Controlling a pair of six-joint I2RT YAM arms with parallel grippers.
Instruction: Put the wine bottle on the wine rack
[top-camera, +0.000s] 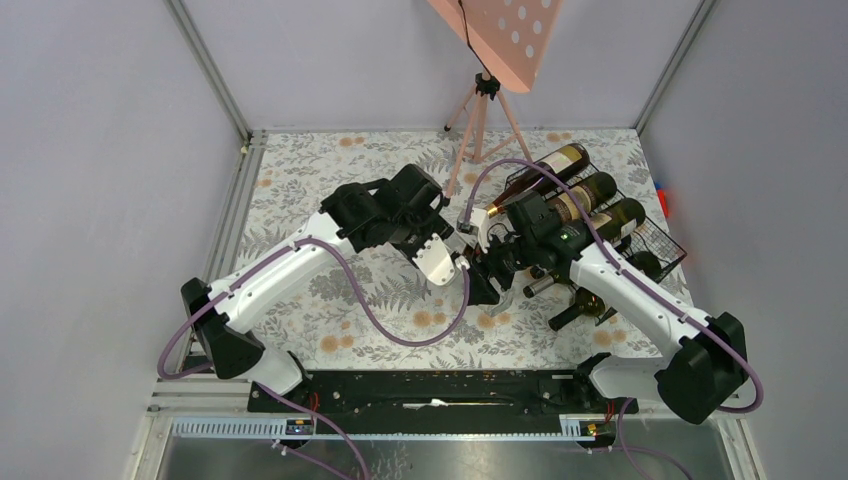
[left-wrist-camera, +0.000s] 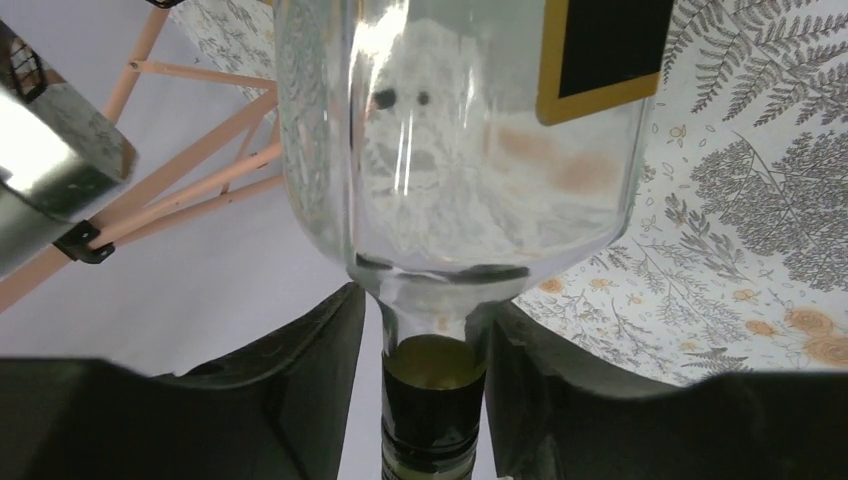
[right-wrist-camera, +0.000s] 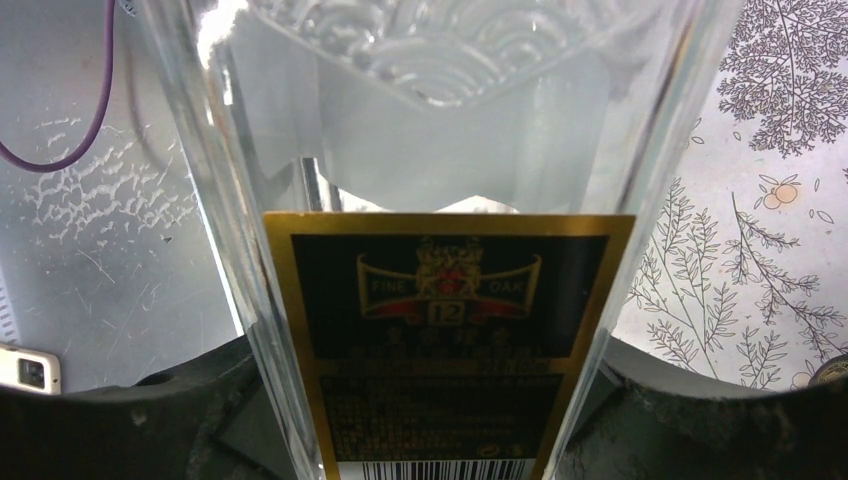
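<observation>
A clear glass wine bottle (right-wrist-camera: 430, 150) with a black and gold label is between both grippers above the floral table. My right gripper (right-wrist-camera: 425, 365) is shut on its labelled body. At the other end, my left gripper (left-wrist-camera: 430, 315) is closing round the narrow neck (left-wrist-camera: 432, 400), just below the shoulder. In the top view the two grippers, left (top-camera: 470, 270) and right (top-camera: 500, 262), meet mid-table and hide most of the bottle. The black wire wine rack (top-camera: 655, 245) stands to the right of them.
Three dark bottles (top-camera: 590, 195) lie on the rack's upper row and at least two lie lower (top-camera: 580, 305). A pink tripod stand (top-camera: 480, 120) with a perforated pink tray stands at the back, its legs (left-wrist-camera: 190, 190) close behind the bottle. Grey walls enclose the table.
</observation>
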